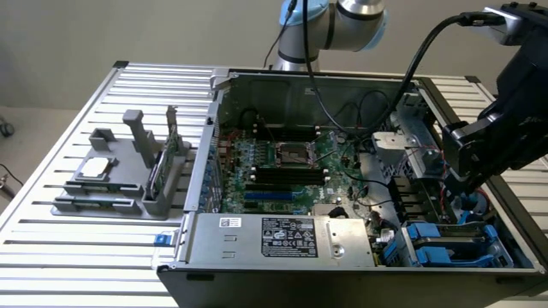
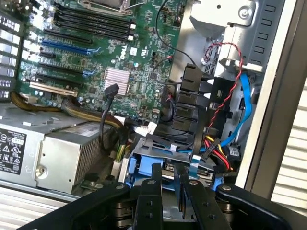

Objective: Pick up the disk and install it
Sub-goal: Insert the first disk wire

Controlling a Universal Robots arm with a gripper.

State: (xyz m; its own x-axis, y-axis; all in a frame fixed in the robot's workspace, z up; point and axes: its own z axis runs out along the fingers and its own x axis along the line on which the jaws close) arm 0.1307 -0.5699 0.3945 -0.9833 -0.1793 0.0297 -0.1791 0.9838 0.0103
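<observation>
Holder (image 1: 133,125) at the bench's (image 1: 51,256) edge on the exterior view's left, open case (image 1: 308,83) mid-bench, and at the case's near corner on the exterior view's right the empty gripper (image 2: 173,175) just above the blue bays (image 1: 450,250).

Silver-grey tubular robot arm (image 1: 360,18) with matte black two-fingered claw (image 2: 173,177)
Pale-blue joint cap (image 1: 296,13); thick black cable (image 1: 419,54); round bolts in the fingers (image 2: 153,191).

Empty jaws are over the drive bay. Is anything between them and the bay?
Nothing visible lies directly between them. The bare fingers hang above the blue-framed bay. Closest hazard: the red, yellow and black wire bundle and a blue cable beside the bay, toward the case wall.
</observation>
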